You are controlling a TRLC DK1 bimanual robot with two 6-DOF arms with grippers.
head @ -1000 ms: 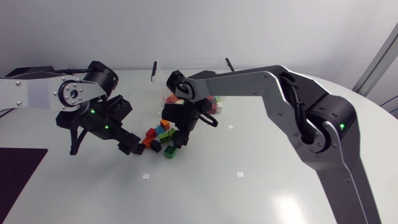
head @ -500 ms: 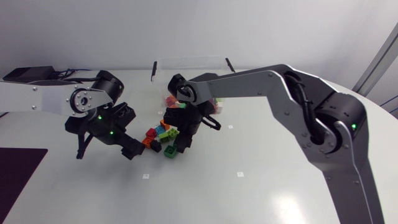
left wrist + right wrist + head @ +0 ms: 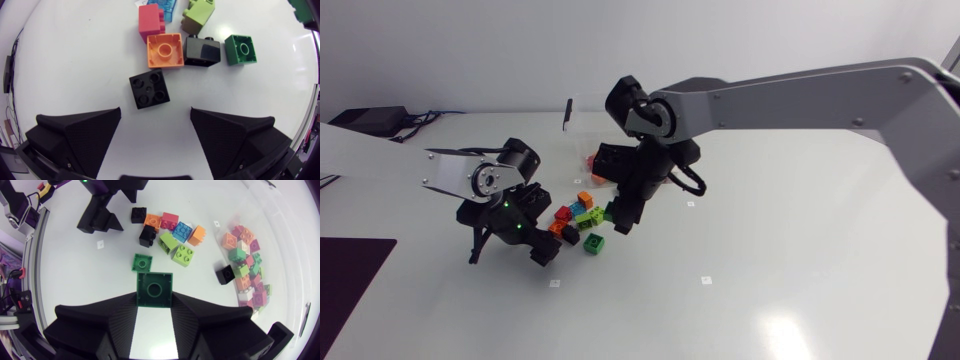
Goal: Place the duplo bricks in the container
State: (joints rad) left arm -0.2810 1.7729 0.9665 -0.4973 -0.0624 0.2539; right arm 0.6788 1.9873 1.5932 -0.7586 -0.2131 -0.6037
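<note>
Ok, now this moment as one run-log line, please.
right pincer: shut on green brick | left pincer: open, nearest black brick ahead | container: holds bricks

Left claw (image 3: pixel 155 111) low, fingers (image 3: pixel 75 132) wide apart; right claw (image 3: pixel 154 302) aloft, seemingly tipped downward, tight on green brick (image 3: pixel 154 287).

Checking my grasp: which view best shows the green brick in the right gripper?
Right wrist view: green brick sits clamped in the right gripper. Head view: gripper mostly hides it. Left wrist view: not identifiable.
</note>
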